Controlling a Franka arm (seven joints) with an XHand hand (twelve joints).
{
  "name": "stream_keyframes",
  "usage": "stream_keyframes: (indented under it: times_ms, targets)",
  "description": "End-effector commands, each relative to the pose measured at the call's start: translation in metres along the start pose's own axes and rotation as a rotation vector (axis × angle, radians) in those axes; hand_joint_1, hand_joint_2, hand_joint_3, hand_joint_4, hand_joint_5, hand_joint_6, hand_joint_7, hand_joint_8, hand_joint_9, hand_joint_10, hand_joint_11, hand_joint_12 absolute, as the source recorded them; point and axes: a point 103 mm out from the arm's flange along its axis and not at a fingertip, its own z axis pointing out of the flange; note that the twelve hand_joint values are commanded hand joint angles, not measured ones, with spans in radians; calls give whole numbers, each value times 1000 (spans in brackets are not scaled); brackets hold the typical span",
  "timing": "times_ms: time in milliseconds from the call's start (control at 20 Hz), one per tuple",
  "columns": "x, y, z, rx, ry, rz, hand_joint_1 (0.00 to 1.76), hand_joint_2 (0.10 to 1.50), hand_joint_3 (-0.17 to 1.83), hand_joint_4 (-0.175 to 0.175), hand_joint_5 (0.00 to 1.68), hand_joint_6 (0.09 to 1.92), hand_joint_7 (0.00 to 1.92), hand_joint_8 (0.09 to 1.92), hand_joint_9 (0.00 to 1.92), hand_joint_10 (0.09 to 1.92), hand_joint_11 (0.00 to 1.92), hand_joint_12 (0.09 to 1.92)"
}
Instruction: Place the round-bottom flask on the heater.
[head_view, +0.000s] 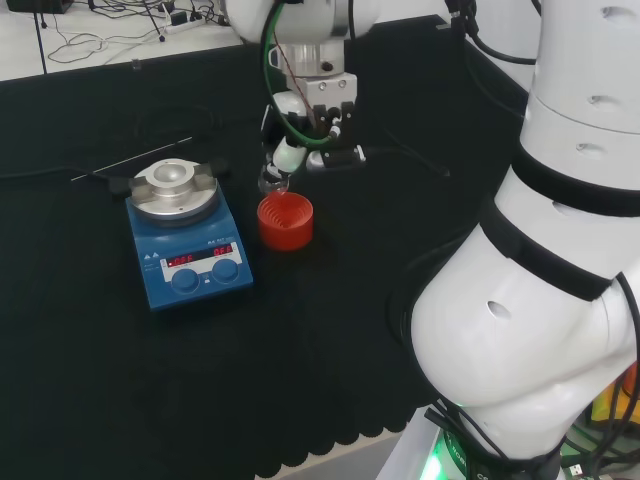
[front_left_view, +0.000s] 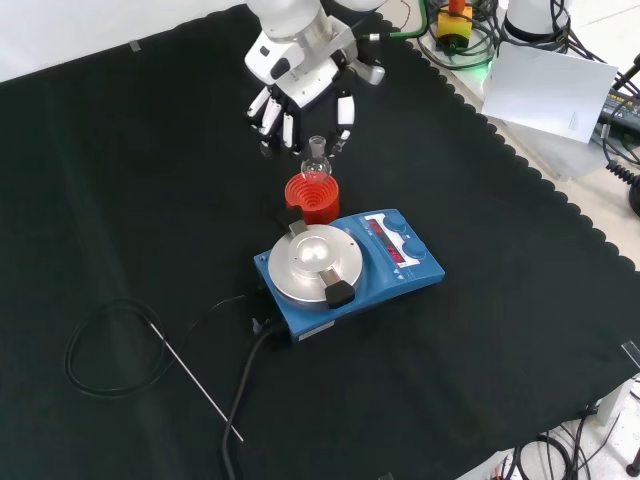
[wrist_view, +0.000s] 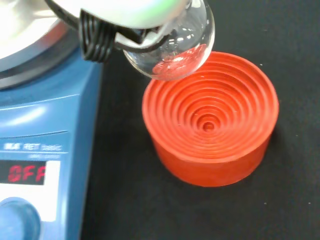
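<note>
Just above the red ribbed stand, the round-bottom flask hangs clear of the ring: the wrist view shows its glass bulb lifted off the ribbed hollow, apart from it, catching a red reflection from below. The bulb is clear and I cannot tell whether it holds anything; in the front view its short neck with a flared lip rises above the stand. In the head view the flask sits under the fingers, over the stand. The heater, a blue box with a round silver plate dished in the middle, stands just left of the stand in the head view, and in the front view it lies nearer than the ring, almost touching it. Two dark clips sit on the plate's rim, and its red display and two knobs face right in the front view. A thin metal rod and a coiled black cable lie on the cloth to the near left in the front view, well apart from the heater's plate. The hand comes down from the far side, its fingers curled round the flask's neck and upper bulb, clamped on it.
</note>
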Motion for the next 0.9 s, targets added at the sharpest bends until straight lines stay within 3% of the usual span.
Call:
stream_keyframes:
  times_ms: [50, 400, 900]
  targets:
    - [29, -3, -12, 21, -58, -29, 1087, 654, 792, 175, 1133, 982, 427, 713, 656, 630, 226, 1381]
    - [60, 8, -37, 20, -119, -63, 1087, 652, 796, 175, 1134, 982, 422, 713, 653, 631, 236, 1381]
    - [101, 46, -64, 36, -165, -115, 1088, 650, 799, 175, 1135, 982, 423, 715, 653, 632, 245, 1378]
